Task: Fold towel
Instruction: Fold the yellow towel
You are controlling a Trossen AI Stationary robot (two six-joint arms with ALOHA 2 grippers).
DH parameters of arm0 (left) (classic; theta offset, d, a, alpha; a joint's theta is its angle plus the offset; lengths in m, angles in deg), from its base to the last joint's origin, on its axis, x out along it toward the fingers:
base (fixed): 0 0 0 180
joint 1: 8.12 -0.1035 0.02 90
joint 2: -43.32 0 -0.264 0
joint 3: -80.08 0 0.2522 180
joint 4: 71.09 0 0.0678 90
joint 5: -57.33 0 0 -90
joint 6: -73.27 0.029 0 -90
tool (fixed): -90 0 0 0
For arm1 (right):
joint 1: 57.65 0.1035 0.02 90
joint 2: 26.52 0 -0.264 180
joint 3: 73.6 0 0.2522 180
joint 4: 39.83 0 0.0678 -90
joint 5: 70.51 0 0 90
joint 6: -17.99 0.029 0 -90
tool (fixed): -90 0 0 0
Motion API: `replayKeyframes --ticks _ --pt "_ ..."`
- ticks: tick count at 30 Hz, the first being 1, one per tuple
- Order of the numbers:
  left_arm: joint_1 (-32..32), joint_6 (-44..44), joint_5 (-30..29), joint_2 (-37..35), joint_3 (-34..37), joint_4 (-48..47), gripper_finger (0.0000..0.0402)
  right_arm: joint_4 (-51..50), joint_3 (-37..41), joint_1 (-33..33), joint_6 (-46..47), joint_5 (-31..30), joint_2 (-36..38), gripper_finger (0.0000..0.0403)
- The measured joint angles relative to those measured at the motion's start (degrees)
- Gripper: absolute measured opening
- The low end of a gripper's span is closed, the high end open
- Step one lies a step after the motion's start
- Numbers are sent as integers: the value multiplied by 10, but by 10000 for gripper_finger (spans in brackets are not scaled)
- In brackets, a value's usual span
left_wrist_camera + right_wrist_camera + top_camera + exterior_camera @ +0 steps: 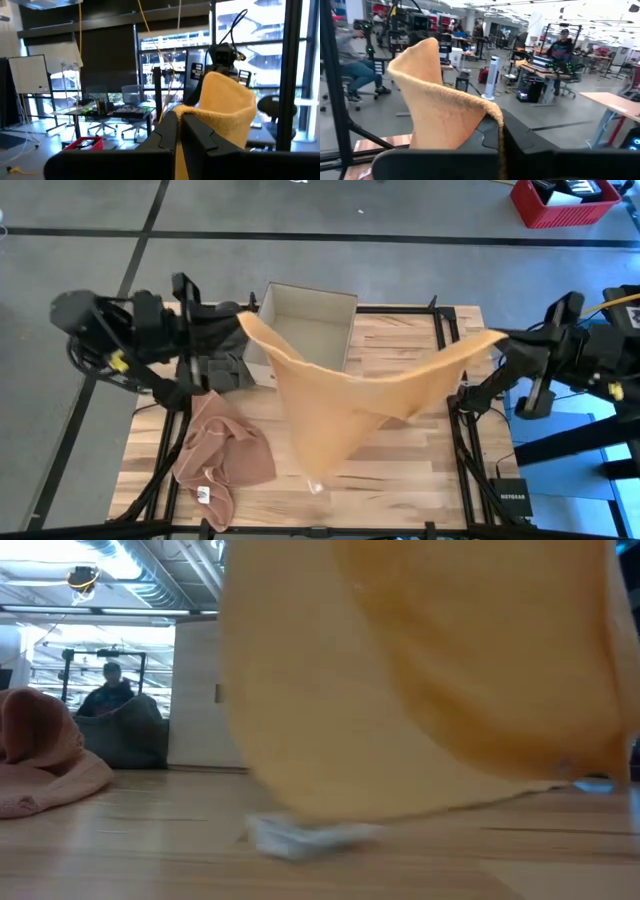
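An orange towel [340, 400] hangs spread between my two grippers above the wooden table [420, 470]. My left gripper [241, 321] is shut on its corner at the table's far left, beside the box. My right gripper [502, 338] is shut on the opposite corner at the table's right edge. The towel's top edge sags between them, and the cloth narrows downward to a point near the front. In the low view the towel [420, 670] fills most of the picture, and its white tag [300, 835] is down at the tabletop. My left gripper pinches a corner of the towel [192, 114] between its two fingers, reaching about level from the table's left. The cloth stands up past the fingers [167, 132] and runs off toward the other arm. How many layers it has, I cannot tell. My right gripper pinches the opposite corner [492, 112] between its shut fingers, level, from the table's right. The edge curls up over the fingers [520, 135] and the towel hangs below, its lowest tip [318, 480] at the table.
An open cardboard box [305, 320] stands at the far middle, with a dark folded cloth [228, 370] beside it. A crumpled pink towel [222, 455] lies at the near left. A person sits in the room beyond [110, 690].
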Motion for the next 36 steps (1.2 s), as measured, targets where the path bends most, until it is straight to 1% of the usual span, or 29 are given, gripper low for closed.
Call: replayKeyframes --ticks 3,7,11,17,19,20,23,25,28,32,34,36 --pt "1 -21 0 -12 0 -1 4 108 0 1 -102 1 0 7" --pt "6 -68 1 -36 0 0 4 210 0 1 -190 7 1 4" --pt "6 -76 0 -57 0 3 4 231 0 1 -190 31 6 4" --pt "29 -79 3 -54 0 -50 4 231 0 1 -176 41 -3 5" --pt "39 -80 20 -47 0 -57 4 231 0 2 -167 47 -11 5" --pt "45 -75 39 -43 0 -57 4 231 0 2 -161 51 -16 5" --pt "84 -33 110 -25 0 -36 4 234 0 2 -119 76 -31 6" --pt "118 4 134 -10 0 -7 4 235 0 14 -97 91 -43 6" --pt "165 50 138 12 0 43 4 248 0 47 -93 104 -64 6" --pt "215 121 134 37 0 104 4 284 0 74 -104 130 -92 6" --pt "236 165 126 47 1 134 4 315 0 80 -132 143 -106 6" --pt "252 207 98 55 1 174 4 358 1 81 -175 150 -117 7"
